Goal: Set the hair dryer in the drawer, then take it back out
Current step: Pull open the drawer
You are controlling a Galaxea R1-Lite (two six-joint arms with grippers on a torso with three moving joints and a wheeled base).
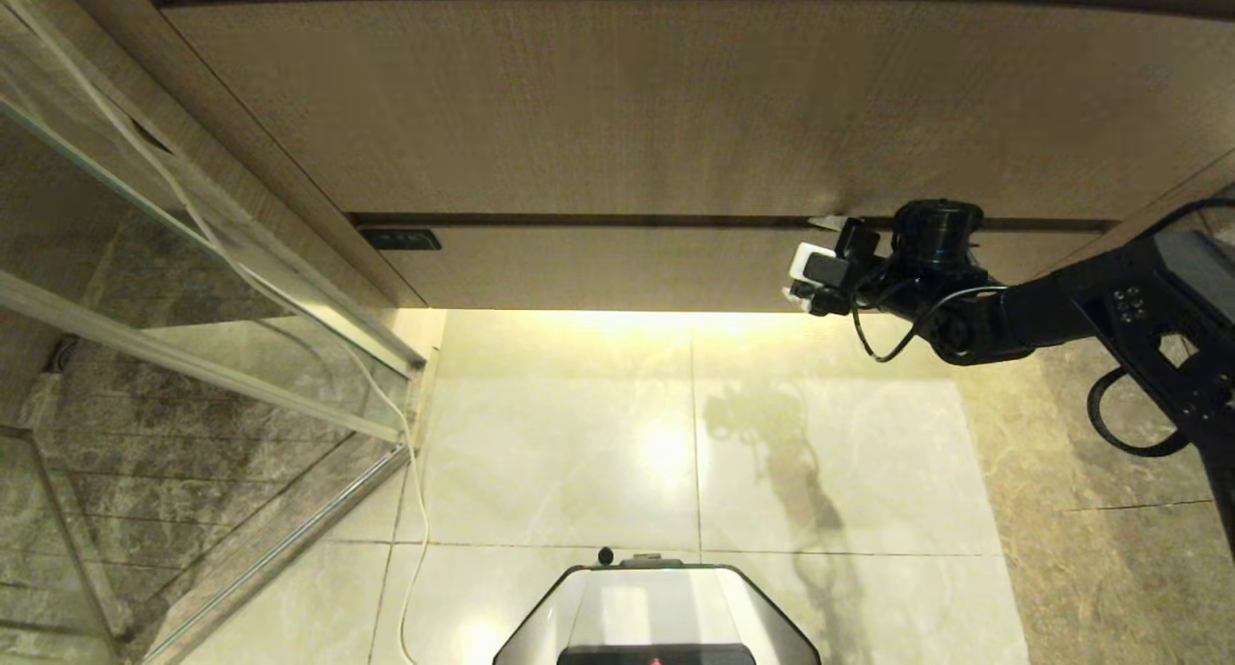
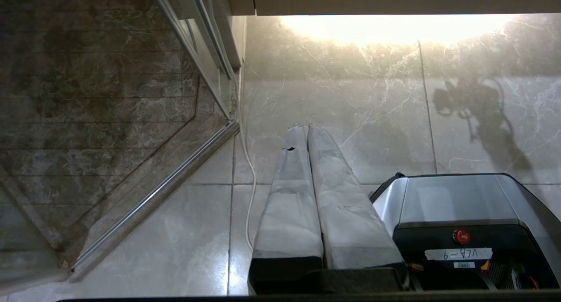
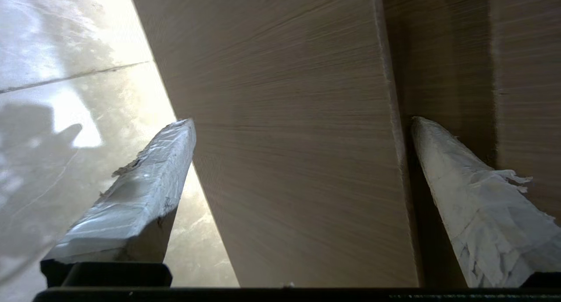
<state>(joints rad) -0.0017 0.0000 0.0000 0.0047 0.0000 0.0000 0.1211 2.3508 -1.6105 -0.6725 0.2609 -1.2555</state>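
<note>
The drawer (image 1: pixel 598 269) is the shallow wood-grain front under the taller panel, and it stands closed. My right gripper (image 1: pixel 812 260) is at the drawer's right part, open wide. In the right wrist view the drawer front (image 3: pixel 298 170) fills the space between the fingers of the right gripper (image 3: pixel 302 120): one taped finger (image 3: pixel 464 179) reaches into the dark gap along the top edge, the other (image 3: pixel 144 179) hangs below the bottom edge over the floor. The hair dryer is out of view. My left gripper (image 2: pixel 303 127) hangs shut over the floor beside the base.
A taller wood panel (image 1: pixel 675 105) sits above the drawer. A glass shower partition (image 1: pixel 193 260) stands to the left, with a white cord (image 1: pixel 415 511) trailing along the tiled floor. My base (image 1: pixel 656 607) is just in front. A small dark plate (image 1: pixel 400 238) sits at the drawer's left end.
</note>
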